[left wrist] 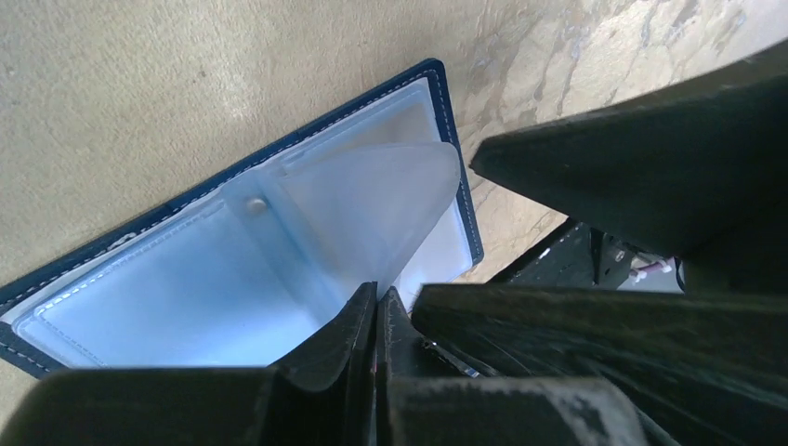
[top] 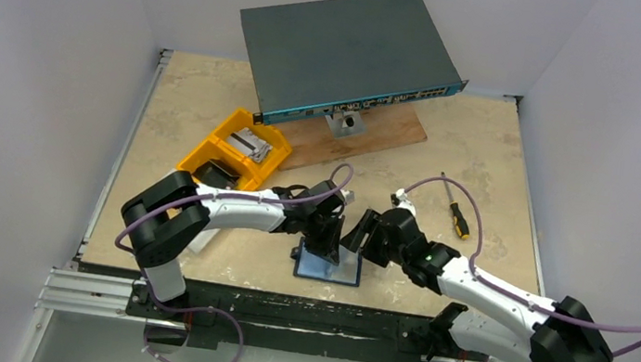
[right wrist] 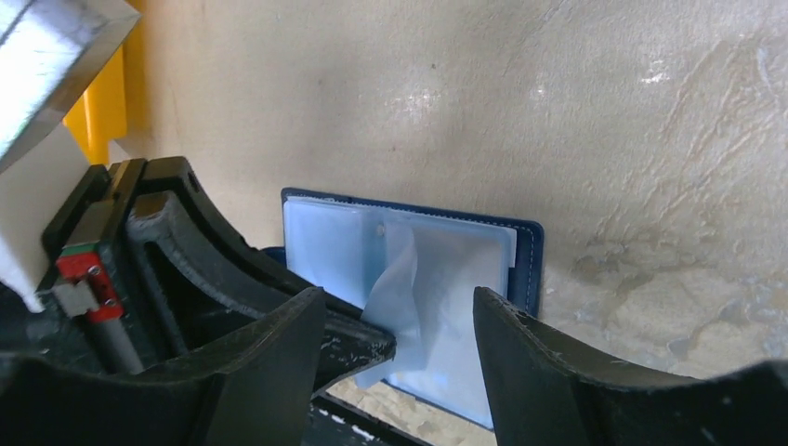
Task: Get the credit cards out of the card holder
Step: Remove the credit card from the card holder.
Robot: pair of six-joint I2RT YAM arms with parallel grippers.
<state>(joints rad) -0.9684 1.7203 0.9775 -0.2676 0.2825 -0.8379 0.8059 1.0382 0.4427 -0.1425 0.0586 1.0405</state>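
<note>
The dark navy card holder (top: 327,275) lies open and flat near the table's front edge, pale clear sleeves up. It also shows in the left wrist view (left wrist: 444,121) and the right wrist view (right wrist: 530,260). My left gripper (top: 325,238) (left wrist: 379,295) is shut on the lower edge of one clear sleeve (left wrist: 381,200) and holds it lifted and curled; the sleeve also shows in the right wrist view (right wrist: 401,279). My right gripper (top: 356,234) (right wrist: 400,299) is open, its jaws on either side of the lifted sleeve without touching it. I cannot tell any credit cards apart from the pale sleeves.
Yellow bins (top: 236,151) stand at the back left. A grey network switch (top: 347,54) rests tilted on a wooden board (top: 369,136) at the back. A screwdriver (top: 459,218) lies at the right. The black front rail (top: 281,312) runs just below the holder.
</note>
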